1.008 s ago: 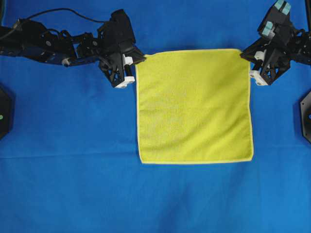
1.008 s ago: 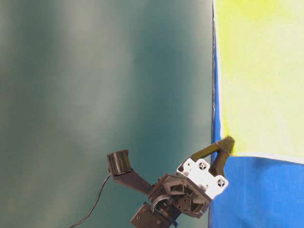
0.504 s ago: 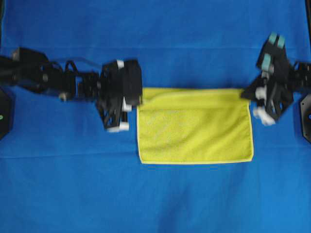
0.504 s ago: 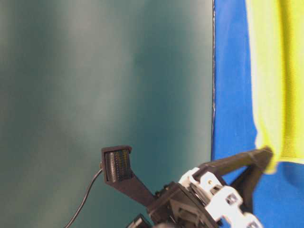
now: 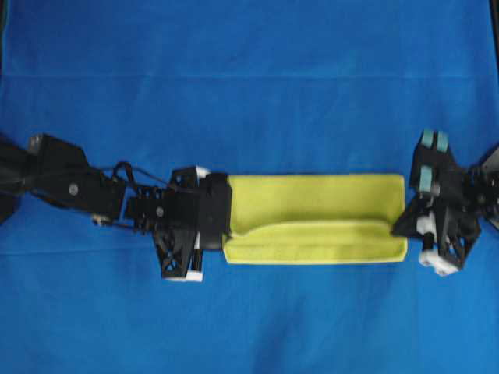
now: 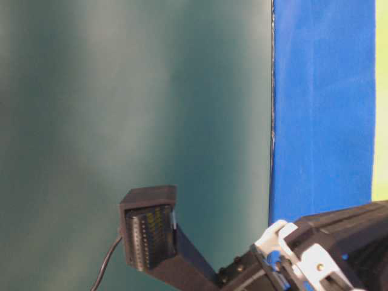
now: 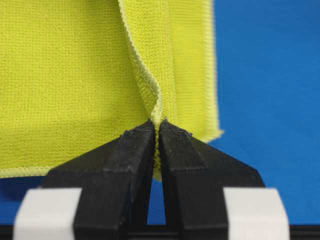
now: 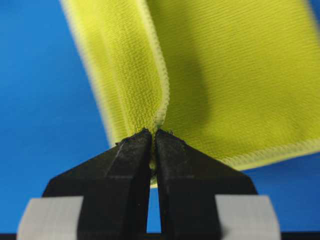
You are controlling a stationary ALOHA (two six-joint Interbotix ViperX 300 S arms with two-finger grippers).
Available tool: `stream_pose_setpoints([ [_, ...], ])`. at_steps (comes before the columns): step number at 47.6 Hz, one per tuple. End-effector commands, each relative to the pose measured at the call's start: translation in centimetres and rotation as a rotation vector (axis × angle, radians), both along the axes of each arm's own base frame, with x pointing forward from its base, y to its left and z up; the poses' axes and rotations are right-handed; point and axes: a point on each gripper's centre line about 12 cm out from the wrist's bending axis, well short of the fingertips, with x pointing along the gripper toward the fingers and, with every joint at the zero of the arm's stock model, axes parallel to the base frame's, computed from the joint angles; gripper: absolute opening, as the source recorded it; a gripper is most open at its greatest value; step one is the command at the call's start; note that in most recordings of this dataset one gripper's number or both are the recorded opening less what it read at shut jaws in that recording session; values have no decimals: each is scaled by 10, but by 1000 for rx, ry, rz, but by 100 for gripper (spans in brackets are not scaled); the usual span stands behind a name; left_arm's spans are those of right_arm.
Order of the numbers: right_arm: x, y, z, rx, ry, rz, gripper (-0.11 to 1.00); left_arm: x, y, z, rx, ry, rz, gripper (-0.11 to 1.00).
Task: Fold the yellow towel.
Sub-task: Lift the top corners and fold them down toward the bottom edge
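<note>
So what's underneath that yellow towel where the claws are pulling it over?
Under the raised flap lies the yellow towel's own lower layer, on the blue table cover. The left gripper and right gripper pinch its corners. Whatever lies beneath the bottom layer is hidden.

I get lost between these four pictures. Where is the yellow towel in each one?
Overhead: yellow towel, half-folded strip at centre, between both grippers.
Table-level: thin yellow sliver at the right edge.
Left wrist: fills the upper left, a corner pinched in the black fingers.
Right wrist: upper right, a corner pinched likewise.
Shared landmark: the blue table cover.
</note>
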Motion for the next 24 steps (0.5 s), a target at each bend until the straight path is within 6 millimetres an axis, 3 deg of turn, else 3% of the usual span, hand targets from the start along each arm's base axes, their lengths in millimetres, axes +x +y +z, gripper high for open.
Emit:
stream_pose_setpoints([
  [1,8,8,5,11,-30,17,2,5,-8,11,-8,-34,-17,1],
  [18,15,11,2,6,-20,22,2,7,-9,12,-9,-50,-20,2],
  [21,15,11,2,7,-21,22,2,7,-10,12,-10,-56,-20,10],
  [24,16,11,3,8,-26,21,2,8,-10,13,-10,-62,-20,26],
])
